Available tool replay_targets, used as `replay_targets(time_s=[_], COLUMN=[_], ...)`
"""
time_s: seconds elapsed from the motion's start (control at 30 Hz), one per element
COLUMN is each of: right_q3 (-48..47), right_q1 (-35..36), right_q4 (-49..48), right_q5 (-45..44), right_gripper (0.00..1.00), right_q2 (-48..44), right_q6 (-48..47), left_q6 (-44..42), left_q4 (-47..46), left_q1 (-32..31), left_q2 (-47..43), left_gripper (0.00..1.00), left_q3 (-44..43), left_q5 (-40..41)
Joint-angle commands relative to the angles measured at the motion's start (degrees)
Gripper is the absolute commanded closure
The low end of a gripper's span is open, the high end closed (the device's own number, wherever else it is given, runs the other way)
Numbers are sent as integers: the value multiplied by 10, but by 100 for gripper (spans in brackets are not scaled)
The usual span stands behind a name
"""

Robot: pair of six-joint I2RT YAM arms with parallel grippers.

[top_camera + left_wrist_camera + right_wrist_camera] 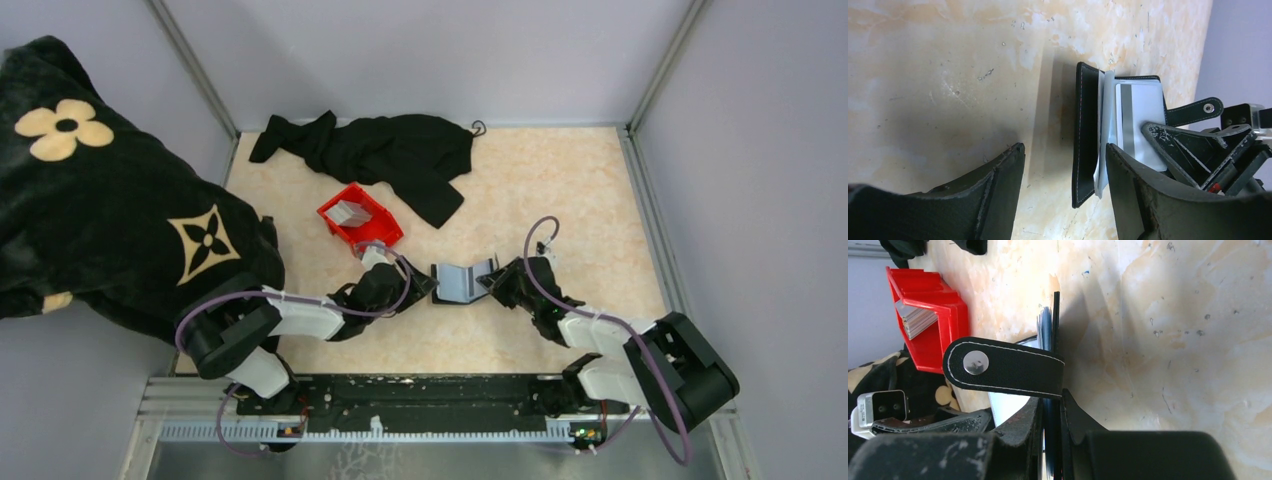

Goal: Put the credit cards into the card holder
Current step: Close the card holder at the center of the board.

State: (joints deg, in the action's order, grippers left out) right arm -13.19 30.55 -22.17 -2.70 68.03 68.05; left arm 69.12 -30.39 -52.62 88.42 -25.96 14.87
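The black card holder (462, 285) stands open on the table between my two grippers. My right gripper (1051, 402) is shut on its right flap, just under the snap strap (1003, 367). My left gripper (1064, 150) is open, and the holder's left flap (1085, 135) stands between its fingers, close to the right finger (1128, 175). A white card with a grey stripe (1143, 115) lies inside the holder. Several more credit cards (350, 212) sit in the red bin (372, 228), also seen in the right wrist view (915, 320).
A black cloth (390, 150) lies at the back of the table behind the red bin. A black blanket with tan flower patterns (100, 200) hangs over the left side. Grey walls enclose the table on three sides.
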Motion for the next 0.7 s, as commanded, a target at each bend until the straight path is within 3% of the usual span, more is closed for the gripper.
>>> replay_targets(time_s=[0.0, 0.27, 0.67], right_q3=[-12, -8, -7], right_q1=[-7, -8, -8], right_q4=[4, -14, -39], right_q5=[35, 53, 80], right_gripper=[100, 100, 100], right_q2=[-11, 7, 50], right_q6=[14, 12, -13], left_q6=[21, 37, -9], left_q4=[-30, -143, -166], left_q1=[2, 1, 2], left_q2=[15, 22, 20], left_gripper=[32, 33, 34], left_q3=[31, 55, 15], left_q5=[12, 31, 2])
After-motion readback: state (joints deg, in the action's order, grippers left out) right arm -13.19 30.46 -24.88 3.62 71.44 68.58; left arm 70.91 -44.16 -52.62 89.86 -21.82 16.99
